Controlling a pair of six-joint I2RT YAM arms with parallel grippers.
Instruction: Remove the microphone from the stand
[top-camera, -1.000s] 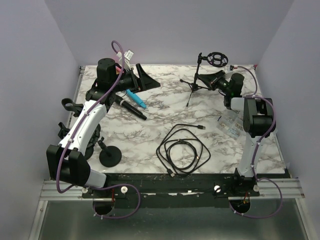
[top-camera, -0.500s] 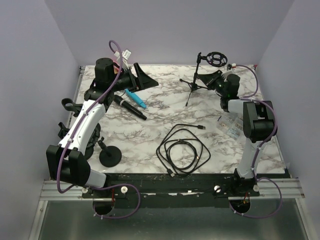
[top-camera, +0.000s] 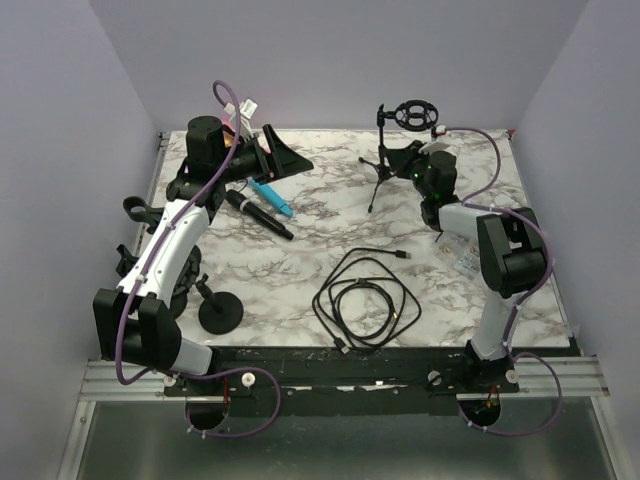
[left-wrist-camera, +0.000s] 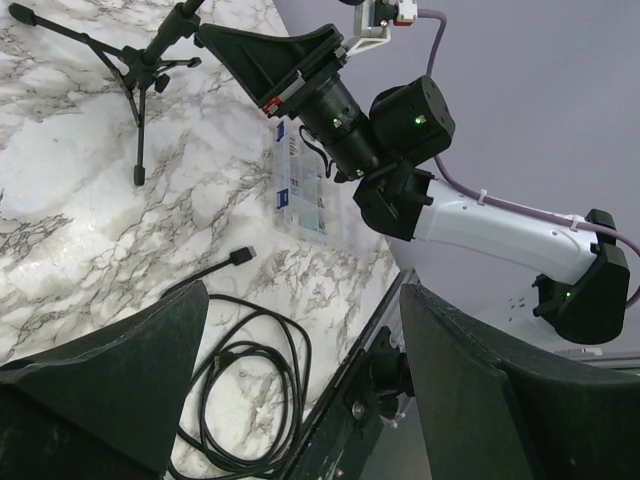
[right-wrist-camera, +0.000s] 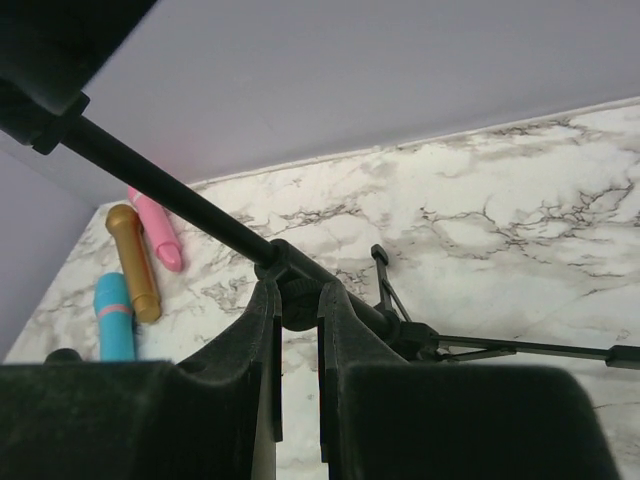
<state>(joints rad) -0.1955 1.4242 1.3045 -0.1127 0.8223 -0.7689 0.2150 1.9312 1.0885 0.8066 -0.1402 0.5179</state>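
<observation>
Tabletop: marbled, with the tripod stand set at its back.
Left arm: raised at the back left, with the left tool spread wide apart and empty.
Right arm: elbow folded, forearm reached toward the stand, with the right tool clamped on the pole joint.
Stand: best gripped firmly and braced so the legs are not dragged.
Shock mount: no microphone can be made out inside.
Black microphone: laid on the tabletop just beside a blue microphone.
</observation>
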